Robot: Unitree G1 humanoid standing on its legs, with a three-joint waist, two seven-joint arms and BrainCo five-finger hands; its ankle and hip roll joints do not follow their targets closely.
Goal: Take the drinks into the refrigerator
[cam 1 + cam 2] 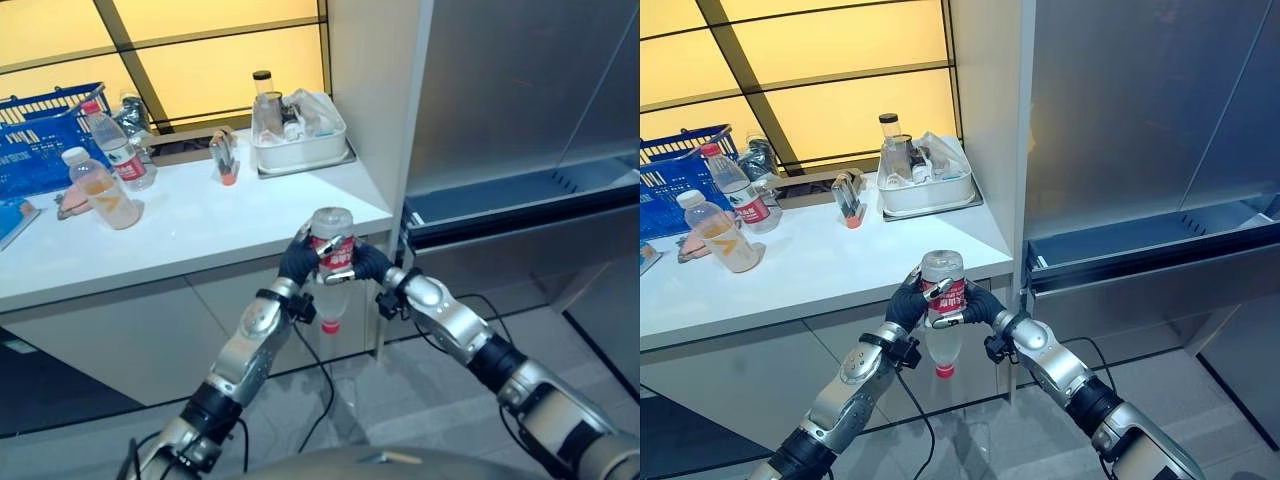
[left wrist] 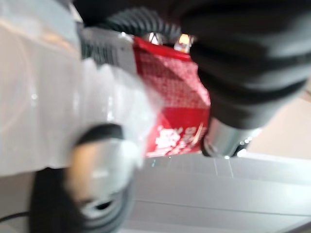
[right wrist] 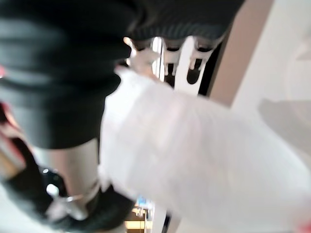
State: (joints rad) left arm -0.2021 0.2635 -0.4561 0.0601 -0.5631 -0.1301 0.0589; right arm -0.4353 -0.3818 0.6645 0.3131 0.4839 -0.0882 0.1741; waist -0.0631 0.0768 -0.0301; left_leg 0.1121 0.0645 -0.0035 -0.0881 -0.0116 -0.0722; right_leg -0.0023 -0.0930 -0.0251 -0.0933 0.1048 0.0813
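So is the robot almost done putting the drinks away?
Not nearly. No drink can be seen put away. Right now the left hand, with the open right hand beside it, grips one upside-down bottle in front of the counter. Two more bottles wait by the blue basket, near the open refrigerator drawer.

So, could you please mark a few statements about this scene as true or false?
1. Both robot hands hold the bottle. False: only the left robot hand clasps it at the label.
2. The held bottle is upright. False: its red cap points down.
3. Two other bottles stand on the counter near the blue basket. True.
4. The white tray sits on the floor. False: it rests on the counter.
5. The held bottle rests on the counter. False: it is held in front of the counter's edge.
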